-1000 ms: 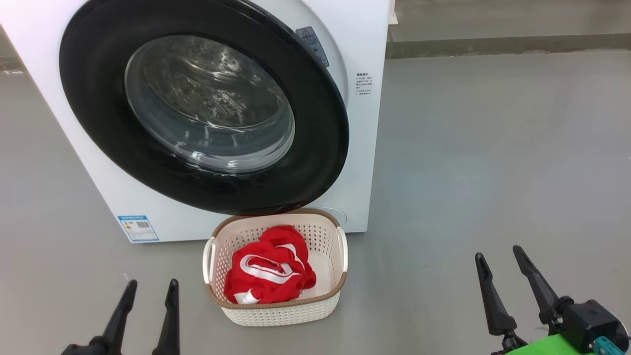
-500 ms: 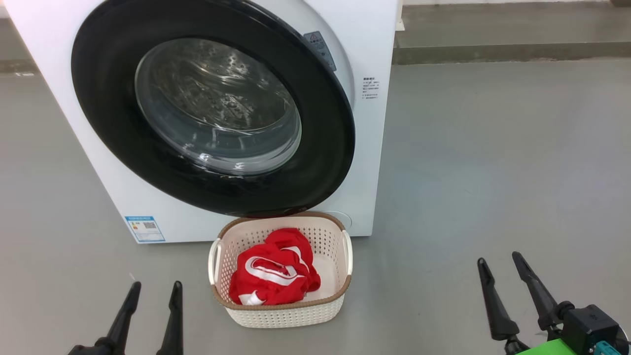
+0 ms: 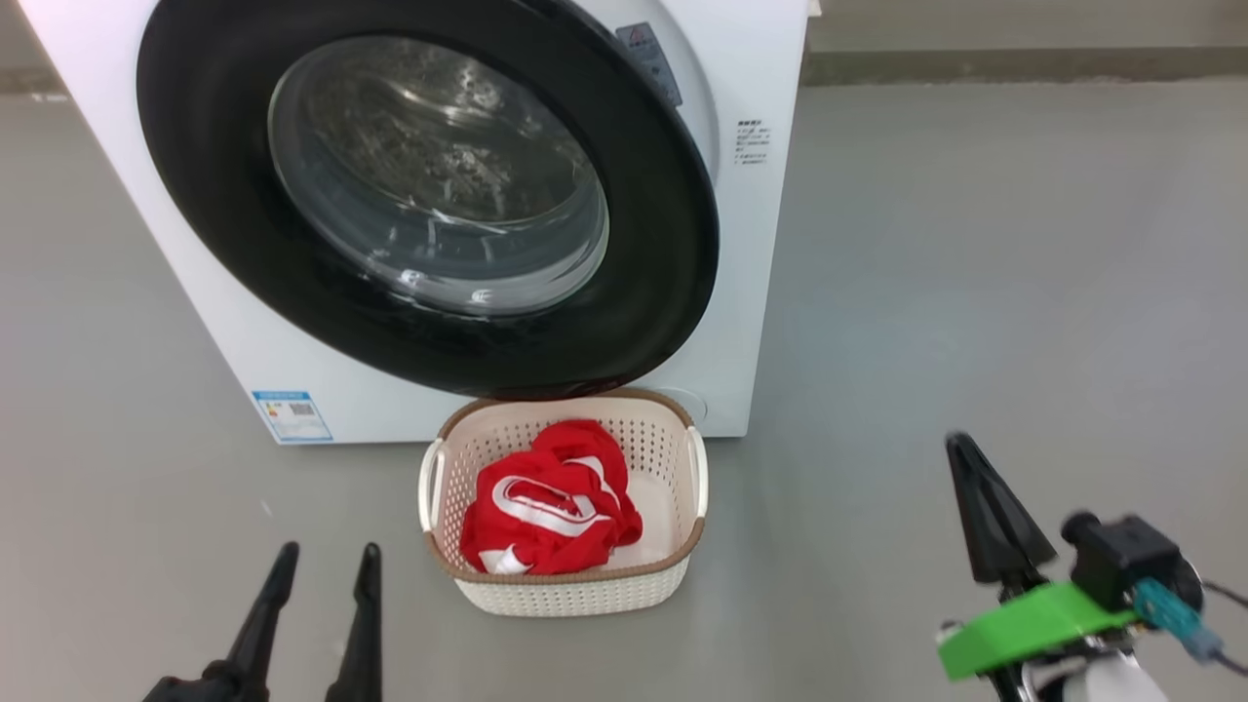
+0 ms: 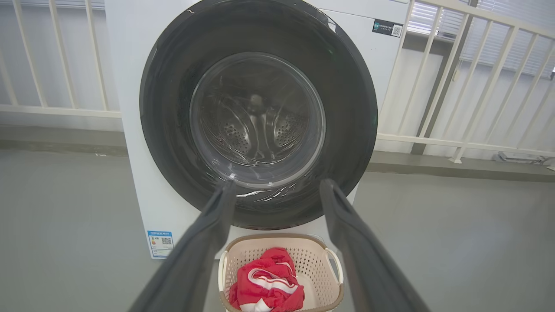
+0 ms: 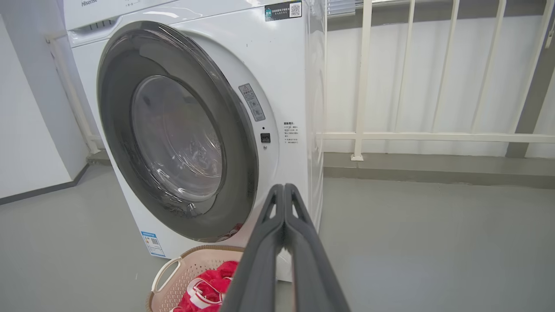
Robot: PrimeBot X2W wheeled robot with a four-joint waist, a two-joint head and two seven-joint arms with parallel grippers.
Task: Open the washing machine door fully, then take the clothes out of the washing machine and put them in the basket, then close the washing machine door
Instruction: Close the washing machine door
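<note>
Nearest, the left tool (image 3: 329, 552) is held well above the floor (image 3: 975, 253) with its fingers spread wide and nothing between them. The right tool (image 3: 960, 447) is pinched to a single point, empty, aimed at the washing machine (image 3: 756, 322).

Between the two tools the basket (image 3: 575, 597) stands on the floor against the machine's front, handles to left and right. Its long axis I cannot tell. The clothes (image 3: 551, 502) lie in it as a crumpled heap towards its left side, with no clear long axis.

Above the basket, the washing machine door (image 3: 673, 292) faces the robot, swung to over the drum. In the right wrist view its right edge seems to stand slightly proud, so it may not be latched.

The emptying looks done and closing is the step in hand. The next move likely calls for a firm push with the pinched right tool on the rim's right side.
</note>
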